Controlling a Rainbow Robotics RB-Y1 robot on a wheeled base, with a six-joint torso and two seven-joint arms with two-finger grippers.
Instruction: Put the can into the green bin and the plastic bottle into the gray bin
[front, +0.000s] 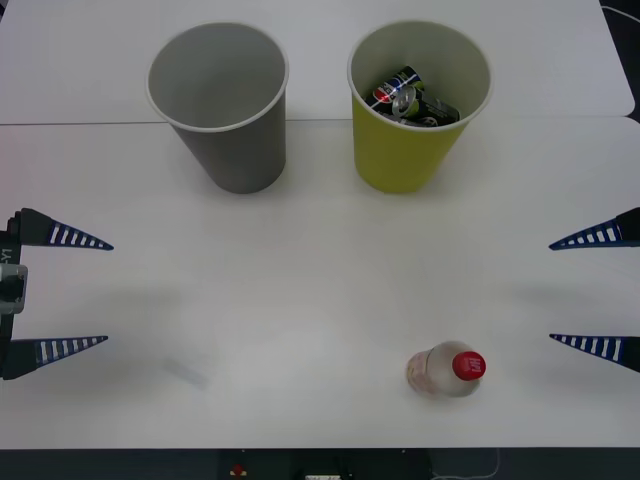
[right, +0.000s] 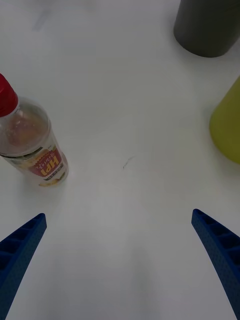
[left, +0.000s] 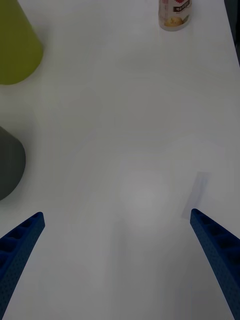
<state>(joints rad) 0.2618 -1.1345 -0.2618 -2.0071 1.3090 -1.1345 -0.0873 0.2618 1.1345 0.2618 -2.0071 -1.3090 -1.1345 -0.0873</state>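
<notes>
A dark can (front: 411, 97) lies inside the green bin (front: 415, 160) at the back right of the table. To its left stands the gray bin (front: 225, 140), nothing showing inside it. The plastic bottle (front: 446, 369), clear with a red cap, stands upright near the front edge, right of centre; the right wrist view has it (right: 31, 145) close by. My right gripper (front: 590, 290) hovers open at the table's right edge, to the right of the bottle and apart from it. At the left edge my left gripper (front: 62, 292) is open and holds nothing.
A seam (front: 80, 123) between two white tabletops runs behind the bins. A small clear strip (front: 187, 372) lies flat on the table near the front left. Open table surface stretches between the two grippers and in front of the bins.
</notes>
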